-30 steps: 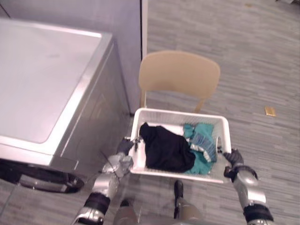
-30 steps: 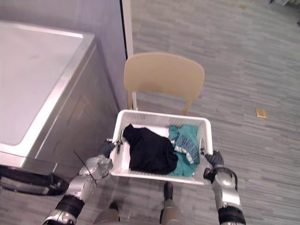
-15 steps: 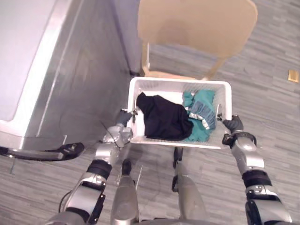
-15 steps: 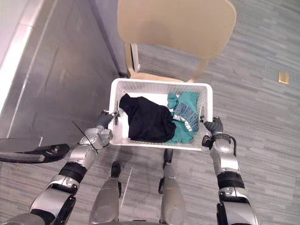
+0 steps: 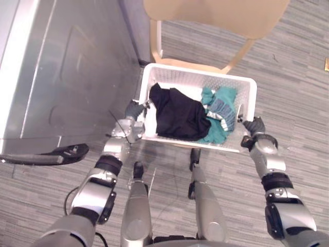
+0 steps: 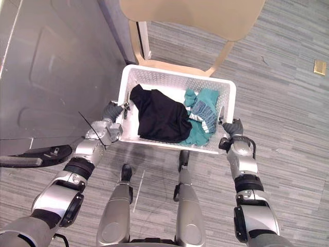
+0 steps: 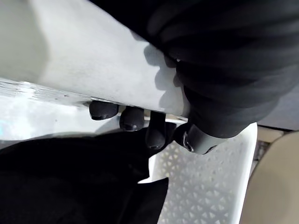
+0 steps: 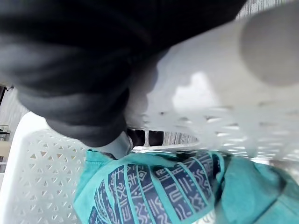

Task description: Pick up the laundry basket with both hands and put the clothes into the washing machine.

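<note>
A white perforated laundry basket [image 5: 195, 80] hangs in front of me, held by its two short sides. My left hand [image 5: 132, 111] grips the left rim, its fingertips [image 7: 132, 119] curled over the edge into the basket. My right hand [image 5: 255, 126] is shut on the right rim, its fingers [image 8: 140, 137] hooked through the handle slot. Inside lie a black garment [image 5: 180, 116] and a teal patterned garment [image 5: 221, 109]. The grey washing machine [image 5: 67, 67] stands to the left of the basket, and its dark door [image 5: 45, 155] hangs open at the lower left.
A tan chair [image 5: 216, 15] stands right under the basket, its backrest beyond the far rim. A grey wall panel [image 5: 134, 25] rises between the machine and the chair. Striped grey floor [image 5: 298, 92] lies open to the right.
The whole picture has tipped downward, so the camera has moved. The machine's top has slid out of sight and its front now shows. Both hands still hold the basket.
</note>
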